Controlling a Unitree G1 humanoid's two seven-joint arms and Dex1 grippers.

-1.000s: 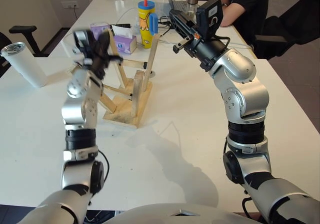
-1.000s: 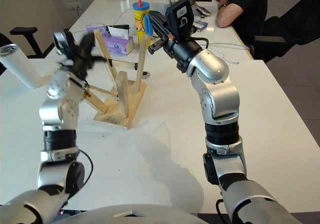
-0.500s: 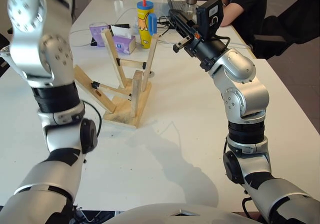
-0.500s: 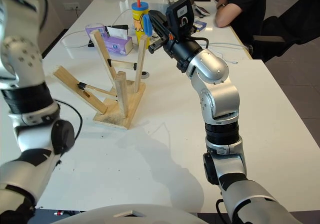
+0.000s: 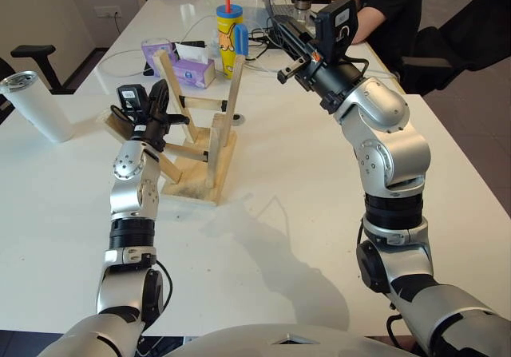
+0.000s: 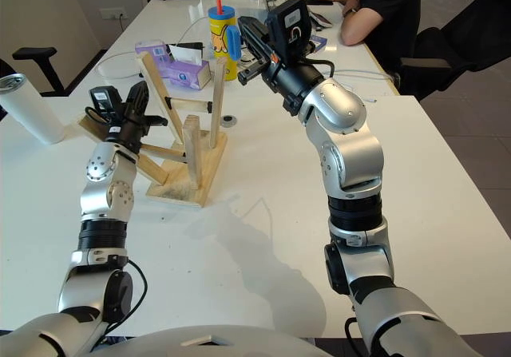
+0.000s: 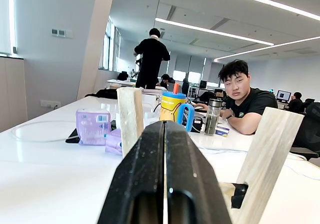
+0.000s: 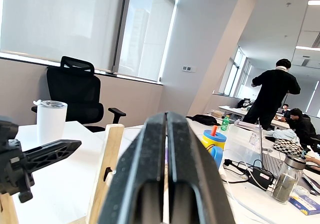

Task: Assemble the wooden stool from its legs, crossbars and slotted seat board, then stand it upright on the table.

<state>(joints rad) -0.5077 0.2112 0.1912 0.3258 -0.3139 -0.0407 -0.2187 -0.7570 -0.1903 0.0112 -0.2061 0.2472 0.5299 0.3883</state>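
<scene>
The wooden stool lies upside down with its seat board (image 5: 194, 180) flat on the table and its legs (image 5: 170, 80) pointing up, joined by a crossbar (image 5: 204, 101). One leg (image 5: 117, 120) on the left leans outward. My left gripper (image 5: 162, 108) is shut with nothing in it, just left of the upright legs and over the leaning one; the left wrist view shows its fingers (image 7: 145, 184) pressed together between two legs (image 7: 131, 118). My right gripper (image 5: 282, 28) hangs shut and empty, high above the table beyond the stool's right leg (image 8: 106, 165).
A white tumbler (image 5: 35, 106) stands at the far left. Purple tissue packs (image 5: 192, 71) and a yellow lidded cup (image 5: 226, 28) sit just behind the stool. Cables, a laptop and a seated person are farther back. The near half of the table is bare.
My left arm swung up high half a second ago and has come back down, its gripper now lower beside the stool's left legs. The right arm has not moved.
</scene>
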